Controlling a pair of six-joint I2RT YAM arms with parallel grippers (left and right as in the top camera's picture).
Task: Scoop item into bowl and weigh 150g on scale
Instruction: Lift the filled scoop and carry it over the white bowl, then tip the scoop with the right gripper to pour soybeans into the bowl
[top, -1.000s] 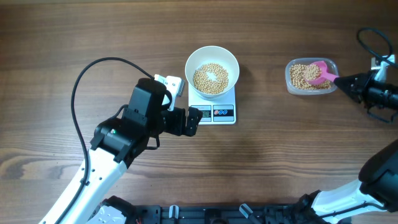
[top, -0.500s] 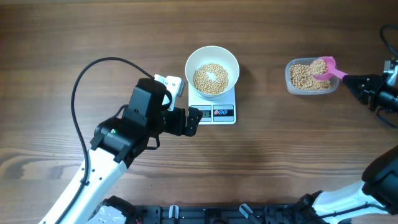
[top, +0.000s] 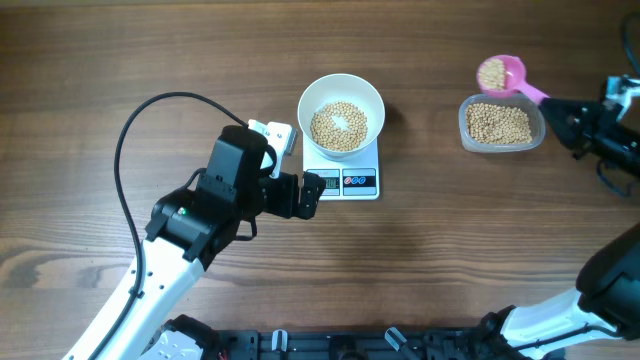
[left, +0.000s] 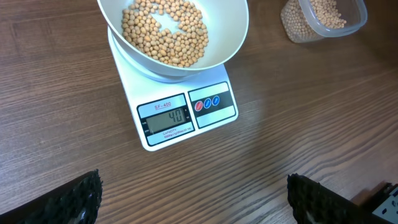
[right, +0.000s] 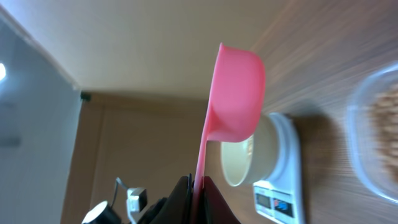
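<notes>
The white bowl (top: 304, 108) stands on the scale (top: 345, 183) with a layer of beans (top: 338, 125) in it. In the left wrist view the same bowl (left: 235, 38) and scale (left: 181, 118) sit ahead of my left gripper (left: 194, 205). Its jaws are wide open over bare wood, just left of the scale's front (top: 310, 193). My right gripper (top: 558, 108) is shut on the handle of a pink scoop (top: 499, 74). The scoop, full of beans, hovers above the table behind the tub's left corner. Seen side-on from the right wrist, the scoop (right: 239, 93) stays level.
A clear plastic tub (top: 466, 126) of beans lies at the right, below the scoop and to the right of the scale. A black cable (top: 130, 140) loops over the table behind the left arm. Bare wood lies between scale and tub.
My right gripper has lifted the scoop, loaded with beans, out of the tub and carried it away from the tub towards the back. The left arm has not moved.
</notes>
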